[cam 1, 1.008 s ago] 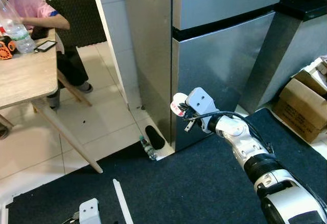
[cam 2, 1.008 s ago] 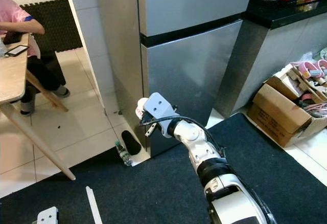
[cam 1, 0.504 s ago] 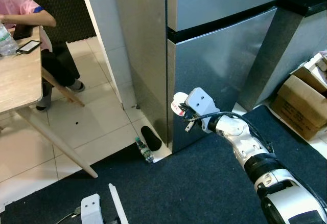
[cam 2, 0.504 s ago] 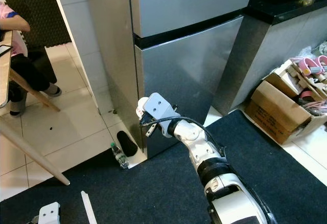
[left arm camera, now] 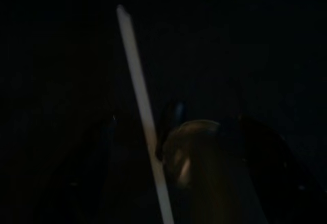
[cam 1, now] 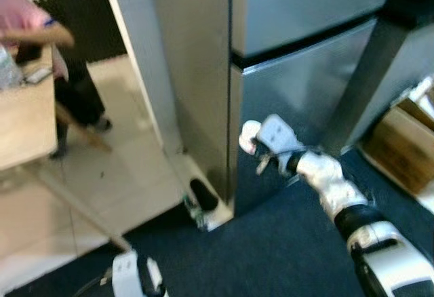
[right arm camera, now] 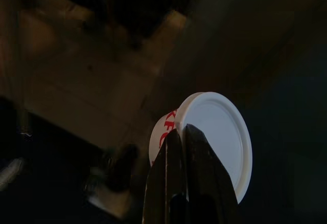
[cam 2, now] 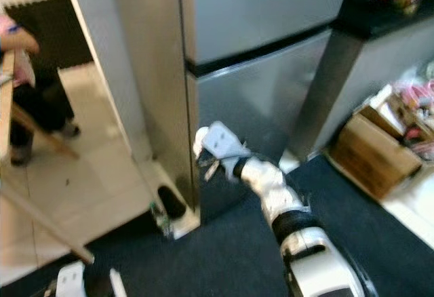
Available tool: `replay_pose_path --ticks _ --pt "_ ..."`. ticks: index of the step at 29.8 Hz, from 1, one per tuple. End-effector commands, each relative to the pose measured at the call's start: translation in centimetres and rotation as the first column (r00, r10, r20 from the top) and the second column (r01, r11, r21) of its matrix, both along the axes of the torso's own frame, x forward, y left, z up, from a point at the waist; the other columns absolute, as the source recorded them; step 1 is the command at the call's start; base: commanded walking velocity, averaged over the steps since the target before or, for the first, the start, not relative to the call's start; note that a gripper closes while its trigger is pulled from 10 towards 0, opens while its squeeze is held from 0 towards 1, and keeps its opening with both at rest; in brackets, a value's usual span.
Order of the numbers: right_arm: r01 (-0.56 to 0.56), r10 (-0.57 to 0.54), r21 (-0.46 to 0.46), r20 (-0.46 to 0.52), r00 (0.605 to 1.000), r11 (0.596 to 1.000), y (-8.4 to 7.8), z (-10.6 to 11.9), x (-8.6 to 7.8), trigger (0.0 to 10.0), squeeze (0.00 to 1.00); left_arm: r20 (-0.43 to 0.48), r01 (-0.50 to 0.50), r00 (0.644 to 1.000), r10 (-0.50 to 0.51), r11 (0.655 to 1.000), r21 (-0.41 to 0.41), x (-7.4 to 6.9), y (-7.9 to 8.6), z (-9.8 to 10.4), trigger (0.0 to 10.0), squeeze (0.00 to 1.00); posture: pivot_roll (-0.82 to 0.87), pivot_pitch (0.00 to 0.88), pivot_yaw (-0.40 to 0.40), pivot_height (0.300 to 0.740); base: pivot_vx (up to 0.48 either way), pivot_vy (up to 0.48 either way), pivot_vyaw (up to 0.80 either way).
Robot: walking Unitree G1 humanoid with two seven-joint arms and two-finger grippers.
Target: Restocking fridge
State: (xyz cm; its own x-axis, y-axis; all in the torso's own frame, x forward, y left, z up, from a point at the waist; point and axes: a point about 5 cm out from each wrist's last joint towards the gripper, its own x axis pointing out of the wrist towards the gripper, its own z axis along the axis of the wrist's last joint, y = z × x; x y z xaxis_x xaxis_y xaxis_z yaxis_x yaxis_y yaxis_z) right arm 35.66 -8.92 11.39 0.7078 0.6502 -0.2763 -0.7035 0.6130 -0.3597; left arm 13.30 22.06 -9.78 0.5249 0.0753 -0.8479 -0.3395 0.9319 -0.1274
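Right tool (right arm camera: pixel 185 132) pinches white lidded cup (right arm camera: pixel 214 139) with red lettering beside fridge (cam 1: pixel 298 53).

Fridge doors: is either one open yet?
No, both fridge doors sit flush and closed while the right claw holds the white cup before them.

Pale floor tiles (cam 1: pixel 122 182) meet a dark carpet (cam 1: pixel 271 256) at the foot of a steel fridge (cam 1: pixel 291 60), which stands on the floor. A small bottle (cam 1: pixel 195 210) lies on the tiles by the fridge corner, beside a dark shoe-like object (cam 1: pixel 203 194). A cardboard box (cam 2: pixel 376 151) sits on the floor off to the right. A wooden table (cam 1: pixel 24 124) stands on the tiles at left, its slanted leg (cam 1: pixel 74 205) reaching the carpet edge
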Motion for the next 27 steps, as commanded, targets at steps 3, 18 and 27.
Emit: replay_pose_path --ticks 3,18,27 --pt "0.006 -0.006 -0.021 0.006 1.0 1.0 -0.6 0.1 0.1 10.0 0.0 -0.008 0.005 1.0 -0.005 1.0 0.001 -0.1 0.0 -0.1 10.0 0.0 -0.03 0.0 0.015 0.74 0.311 0.0 0.0" --pt "-0.008 0.008 -0.023 0.0 1.0 1.0 -0.6 0.0 0.1 10.0 0.0 0.009 0.014 1.0 -0.013 0.999 -0.033 0.2 -0.4 0.0 10.0 0.0 -0.03 0.0 0.017 0.74 0.041 -0.198 0.0" --pt "-0.147 0.145 -0.028 -0.068 0.987 0.989 -0.3 -0.6 -1.0 10.0 0.0 0.012 0.014 1.0 -0.014 0.999 -0.038 0.3 -0.6 0.0 10.0 0.0 -0.03 0.0 0.017 0.74 0.0 -0.461 0.0"
